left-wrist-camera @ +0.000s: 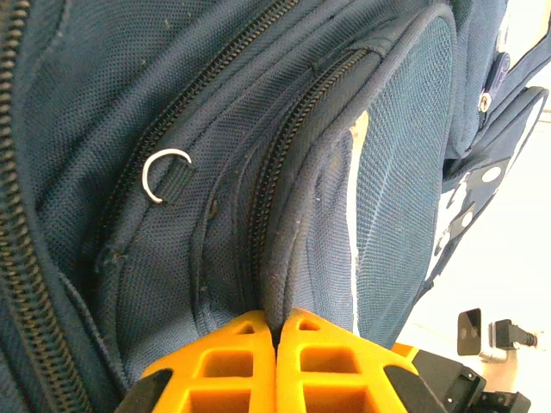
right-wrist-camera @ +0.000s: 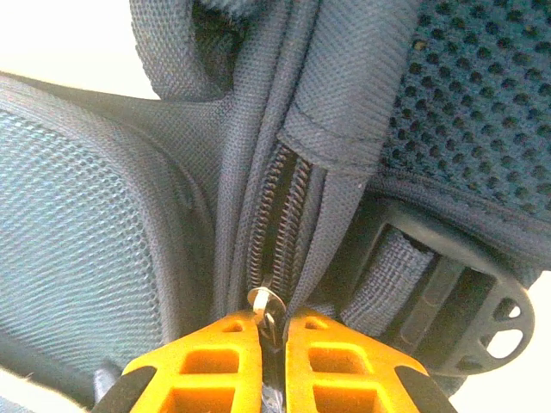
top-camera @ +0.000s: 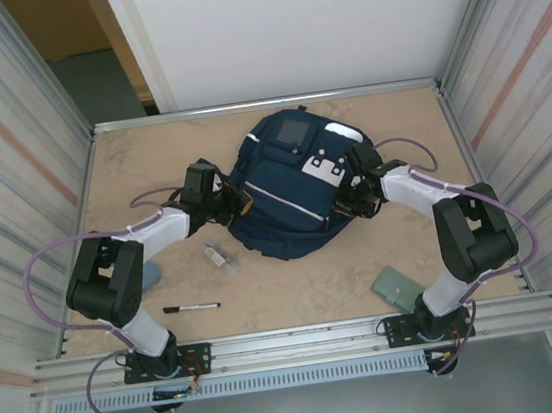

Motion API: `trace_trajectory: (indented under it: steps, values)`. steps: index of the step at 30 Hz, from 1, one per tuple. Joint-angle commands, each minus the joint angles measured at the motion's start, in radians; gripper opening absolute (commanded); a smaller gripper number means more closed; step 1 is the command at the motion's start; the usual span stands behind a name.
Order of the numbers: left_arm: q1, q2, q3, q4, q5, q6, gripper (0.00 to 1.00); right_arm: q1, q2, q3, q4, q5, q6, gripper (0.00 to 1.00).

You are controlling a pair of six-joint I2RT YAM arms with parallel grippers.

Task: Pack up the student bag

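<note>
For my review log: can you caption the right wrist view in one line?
Right tool shut on a metal zipper pull of the student bag, beside a black plastic strap buckle.

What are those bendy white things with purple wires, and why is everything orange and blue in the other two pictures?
They are two robot arms bolted to a table. One camera looks down from above; it shows a blue backpack with an arm on each side. Each arm also carries a small camera by its claw, so those pictures are very close up. The orange parts are the claw fingers. The left claw pinches a fold of the backpack's fabric. The right claw pinches a metal zipper pull. Also on the table: a black pen, a small clear thing too blurry to name, and a flat green thing.
</note>
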Motion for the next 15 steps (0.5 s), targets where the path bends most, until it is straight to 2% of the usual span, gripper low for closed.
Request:
trace_trajectory:
  steps: [1,8,15]
  values:
    - [-0.015,0.011,0.023,0.021,0.033,-0.015,0.0,-0.017,-0.046,0.02,-0.049,-0.173,0.02,0.05]
    - [-0.017,0.049,0.003,0.08,0.041,-0.057,0.0,-0.011,-0.041,0.003,-0.055,-0.259,0.049,0.04]
    - [-0.027,0.058,0.006,0.094,0.019,-0.069,0.0,0.039,-0.04,-0.016,-0.045,-0.236,0.085,0.08]
